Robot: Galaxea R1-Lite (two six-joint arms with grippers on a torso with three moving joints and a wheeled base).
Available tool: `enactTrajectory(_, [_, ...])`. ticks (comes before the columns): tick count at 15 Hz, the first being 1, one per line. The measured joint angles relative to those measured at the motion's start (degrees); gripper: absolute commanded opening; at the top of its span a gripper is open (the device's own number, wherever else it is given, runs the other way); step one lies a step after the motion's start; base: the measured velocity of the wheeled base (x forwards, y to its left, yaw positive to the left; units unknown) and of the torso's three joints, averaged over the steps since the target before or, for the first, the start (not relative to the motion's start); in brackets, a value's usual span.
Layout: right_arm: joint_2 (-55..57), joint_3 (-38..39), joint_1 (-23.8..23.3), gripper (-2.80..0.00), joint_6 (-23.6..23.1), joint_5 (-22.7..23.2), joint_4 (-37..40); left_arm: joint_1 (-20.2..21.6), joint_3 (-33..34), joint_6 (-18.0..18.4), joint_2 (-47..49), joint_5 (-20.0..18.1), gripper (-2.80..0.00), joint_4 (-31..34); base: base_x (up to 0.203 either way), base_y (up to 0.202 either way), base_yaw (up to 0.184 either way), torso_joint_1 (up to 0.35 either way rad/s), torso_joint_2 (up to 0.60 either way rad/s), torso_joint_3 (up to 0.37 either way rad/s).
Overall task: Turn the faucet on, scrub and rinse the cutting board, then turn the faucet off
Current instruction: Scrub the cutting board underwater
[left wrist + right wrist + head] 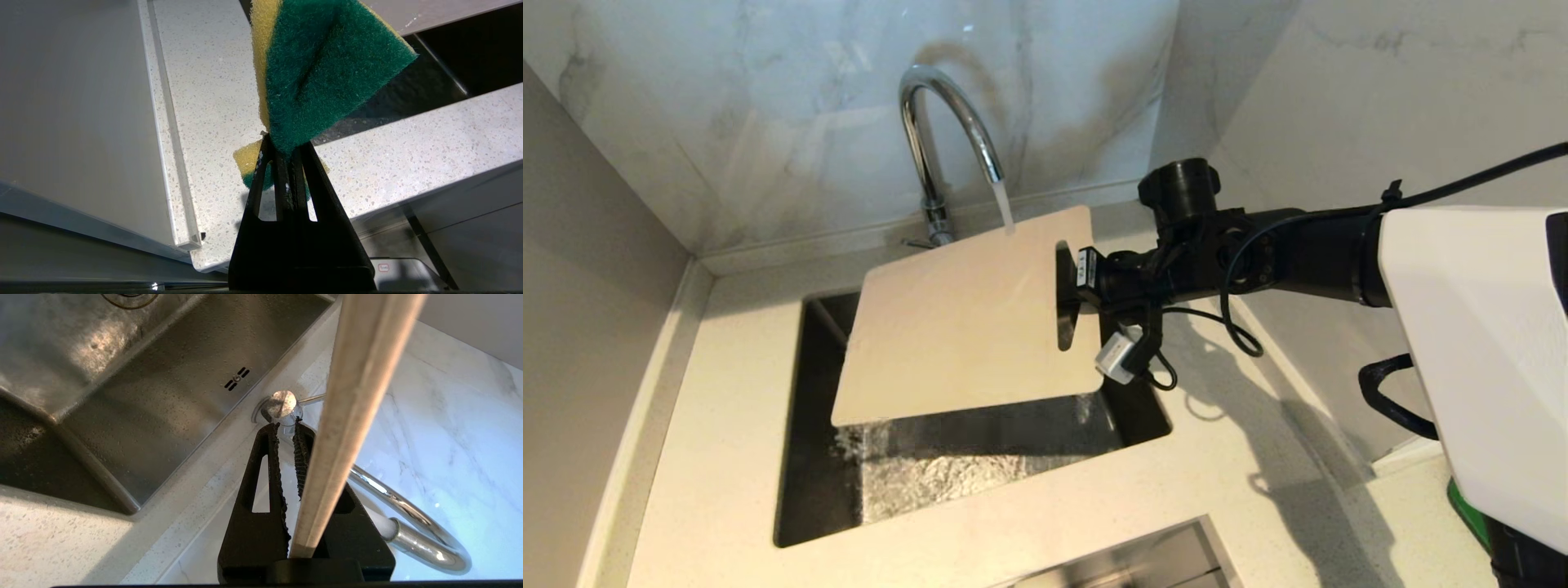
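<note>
Right up close, the white shell and black forearm of the right arm (1339,253) reach in toward the sink (800,457), and the right gripper (1072,306) is clamped on the cutting board (964,327) at the short edge beside its slot handle. The board itself is a thin cream-beige rectangle with rounded corners, held tilted over the sink basin, its far edge up near the faucet (939,122) and its near corner dipping toward the sink floor. Water streams from the faucet's arched spout onto the board's upper edge, and runoff splashes and glitters on the sink bottom just below the low corner. The right wrist view gives what the head view cannot: the board (351,416) seen edge-on, a slim pale strip pinched between the black fingers (302,457), with the chrome spout (412,522) curving past behind it and the sink's overflow slots beyond. The left wrist view shows the other arm, out of the head view: the left gripper (286,157) closed tight on a yellow-and-green sponge (322,69), held above the speckled countertop (212,102) beside the sink's edge.
</note>
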Motion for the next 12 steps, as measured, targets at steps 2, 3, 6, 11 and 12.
enactTrajectory(2, [0.3,0.0,0.0,-2.8,0.0,0.2,0.0,0.0,0.0,0.0,0.0,0.0,-2.8,0.0,0.0,0.0,0.0,0.0,0.0,0.0])
enactTrajectory(3, [0.4,0.0,0.0,-2.8,0.0,0.2,-0.1,0.0,0.0,0.0,0.0,0.0,-2.8,0.0,0.0,0.0,0.0,0.0,0.0,0.0])
enactTrajectory(6, [0.7,-0.2,0.0,-2.8,0.0,0.2,-0.1,0.0,0.0,0.0,0.0,0.0,-2.8,0.0,0.0,0.0,0.0,0.0,0.0,0.0])
enactTrajectory(11, [0.3,3.0,2.0,-2.8,0.0,0.7,0.0,0.0,0.0,0.0,0.0,0.0,-2.8,0.0,0.0,0.0,0.0,0.0,0.0,0.0])
enactTrajectory(12, [-0.1,4.6,2.2,-2.8,0.0,0.7,0.0,0.0,0.0,0.0,0.0,0.0,-2.8,0.0,0.0,0.0,0.0,0.0,0.0,0.0])
